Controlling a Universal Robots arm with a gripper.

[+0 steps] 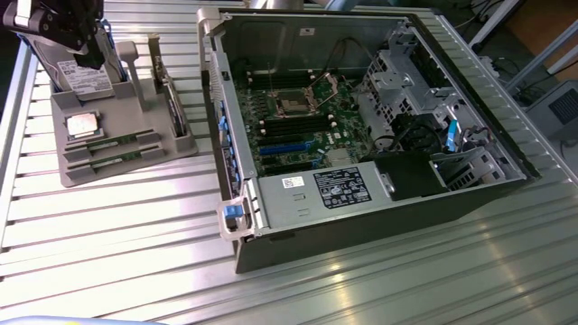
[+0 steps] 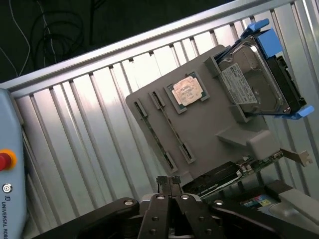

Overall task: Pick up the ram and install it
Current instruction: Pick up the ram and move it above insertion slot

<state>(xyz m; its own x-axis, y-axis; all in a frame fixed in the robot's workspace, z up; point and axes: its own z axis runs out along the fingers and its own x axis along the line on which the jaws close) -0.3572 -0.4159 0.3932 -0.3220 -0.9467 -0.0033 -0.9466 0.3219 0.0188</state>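
The tool [image 1: 91, 61] half out of view, hard drive [image 1: 78, 78] partly behind it.

The ram [image 1: 116, 160] [image 2: 153, 135] — a thin green stick — stands on edge in the grey holder's [image 1: 72, 173] [image 2: 209, 129] nearest slot, at the exterior view's left; a twin stick [image 1: 114, 143] [image 2: 172, 126] sits just behind.

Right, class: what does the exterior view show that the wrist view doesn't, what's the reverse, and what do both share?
Exterior, not wrist: the open computer case, its motherboard and labelled power supply. Wrist, not exterior: that the jaws of the gripper are shut and empty, a pale unit with a red button, dark cables beyond the table. Both: that slatted metal table, the grey holder, two RAM sticks lying in its slots, the silver CPU chip and the hard drive in its blue bracket.
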